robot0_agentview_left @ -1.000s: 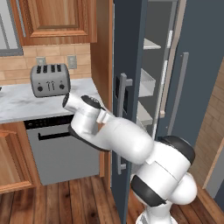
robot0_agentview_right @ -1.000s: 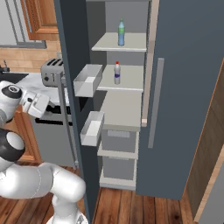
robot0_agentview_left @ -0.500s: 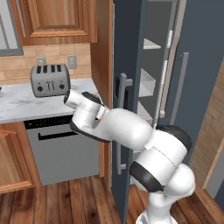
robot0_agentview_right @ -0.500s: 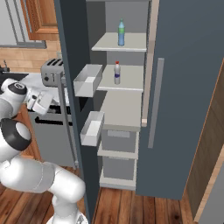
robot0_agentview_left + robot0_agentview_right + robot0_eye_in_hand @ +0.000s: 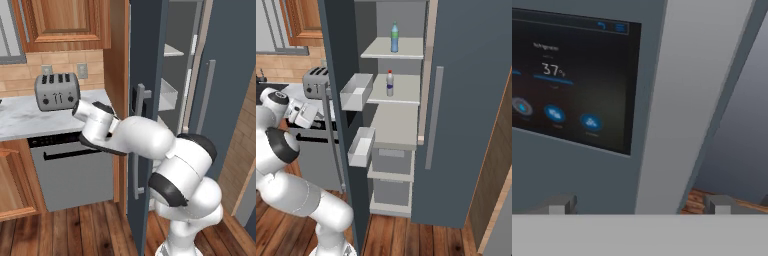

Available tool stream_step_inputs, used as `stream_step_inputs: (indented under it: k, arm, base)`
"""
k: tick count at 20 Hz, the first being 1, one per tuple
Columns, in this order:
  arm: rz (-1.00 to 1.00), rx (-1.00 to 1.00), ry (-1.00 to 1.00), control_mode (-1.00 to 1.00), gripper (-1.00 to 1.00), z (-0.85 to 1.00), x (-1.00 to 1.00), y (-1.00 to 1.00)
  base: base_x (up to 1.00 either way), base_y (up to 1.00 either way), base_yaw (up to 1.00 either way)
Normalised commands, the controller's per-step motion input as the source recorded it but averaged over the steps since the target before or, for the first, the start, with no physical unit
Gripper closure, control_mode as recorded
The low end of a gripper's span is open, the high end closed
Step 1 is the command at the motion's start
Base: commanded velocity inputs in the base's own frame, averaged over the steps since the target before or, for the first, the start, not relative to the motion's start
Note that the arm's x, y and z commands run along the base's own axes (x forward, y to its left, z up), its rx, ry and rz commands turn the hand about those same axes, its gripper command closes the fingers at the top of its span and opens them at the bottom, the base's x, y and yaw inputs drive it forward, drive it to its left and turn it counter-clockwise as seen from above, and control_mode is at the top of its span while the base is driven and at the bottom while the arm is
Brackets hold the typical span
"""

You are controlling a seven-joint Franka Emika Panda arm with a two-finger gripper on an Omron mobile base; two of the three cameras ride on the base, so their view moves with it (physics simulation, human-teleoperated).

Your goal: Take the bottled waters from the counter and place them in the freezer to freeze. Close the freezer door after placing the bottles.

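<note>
The freezer [image 5: 406, 120] stands open. A green-capped bottled water [image 5: 394, 37] stands on its top shelf and a red-capped one [image 5: 389, 83] on the shelf below. The freezer door [image 5: 338, 50] is swung out, with white bins [image 5: 356, 92] on its inner face. My gripper [image 5: 639, 207] is open on the door's outer side, left of it, facing the dark display [image 5: 572, 85] and the long grey handle [image 5: 687, 100]. The handle runs up between my fingertips [image 5: 559, 205]; I cannot tell how far off it is. My hand [image 5: 302, 112] hovers in front of the counter [image 5: 15, 117].
A steel toaster [image 5: 56, 91] sits on the counter just behind my hand. A steel dishwasher [image 5: 70, 170] is set below the counter, and wooden cabinets [image 5: 65, 22] hang above. The door's edge [image 5: 147, 75] stands right of my forearm.
My arm has folded higher and its elbow has swung right, while the hand edged slightly toward the door. Door and bottles have not moved.
</note>
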Motion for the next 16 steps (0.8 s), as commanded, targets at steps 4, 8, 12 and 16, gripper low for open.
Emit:
stream_step_inputs:
  k: [4, 8, 12, 16]
  arm:
    - [0.00, 0.00, 0.00, -1.00, -1.00, -0.02, 0.00, -0.10]
    - [-0.01, 0.00, 0.01, -1.00, -1.00, -0.02, 0.00, -0.21]
    - [-0.01, 0.00, 0.03, -1.00, -1.00, 0.00, 0.00, -0.23]
    - [-0.01, 0.00, 0.02, -1.00, -1.00, 0.00, 0.00, -0.28]
  base:
    - [0.00, 0.00, 0.00]
    - [0.00, 0.00, 0.00]
    - [0.00, 0.00, 0.00]
    - [0.00, 0.00, 0.00]
